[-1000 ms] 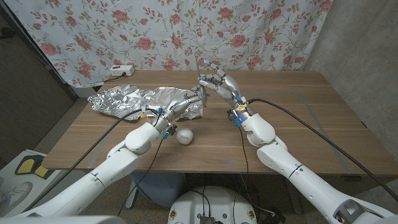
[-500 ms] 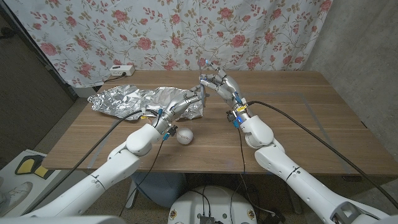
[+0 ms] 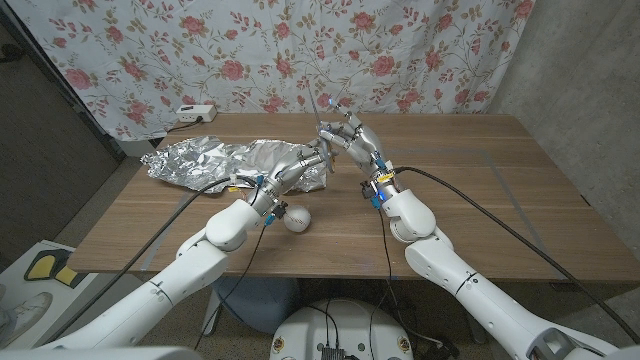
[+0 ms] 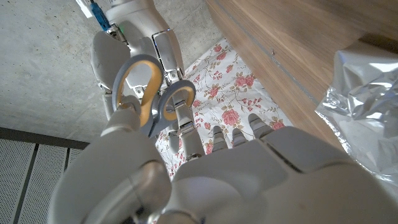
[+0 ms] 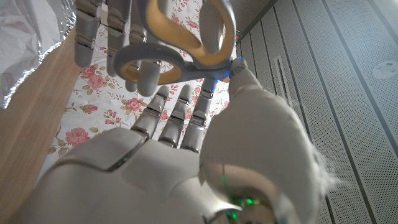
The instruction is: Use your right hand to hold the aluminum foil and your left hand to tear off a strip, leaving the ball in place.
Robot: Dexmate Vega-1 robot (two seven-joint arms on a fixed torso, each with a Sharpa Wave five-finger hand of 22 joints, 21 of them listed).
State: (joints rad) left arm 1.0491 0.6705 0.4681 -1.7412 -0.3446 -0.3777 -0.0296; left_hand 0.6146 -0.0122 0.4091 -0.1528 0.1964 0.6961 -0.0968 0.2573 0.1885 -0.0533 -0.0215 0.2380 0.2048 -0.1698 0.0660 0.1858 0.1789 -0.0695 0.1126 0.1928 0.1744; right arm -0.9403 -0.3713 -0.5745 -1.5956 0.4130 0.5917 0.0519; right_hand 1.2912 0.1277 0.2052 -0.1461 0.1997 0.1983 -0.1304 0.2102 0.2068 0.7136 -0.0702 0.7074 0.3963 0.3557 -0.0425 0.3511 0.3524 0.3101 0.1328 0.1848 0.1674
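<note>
A crumpled sheet of aluminum foil lies across the table's left half; an edge of the foil also shows beside my left hand. The white ball sits on the wood just in front of the foil's right end. My left hand hovers over that end, its fingers stretched out toward my right hand. My right hand is raised just beyond and holds scissors with grey and yellow handles between thumb and fingers. Whether the left fingers touch the handles is unclear.
A white power strip lies at the table's back left, near the floral curtain. Bare wood spreads over the table's right half. Black cables trail from both forearms over the near edge.
My right hand with the scissors has stayed about where it was, close to my left hand. My left forearm has edged right, nearer the ball. Foil and ball have stayed put.
</note>
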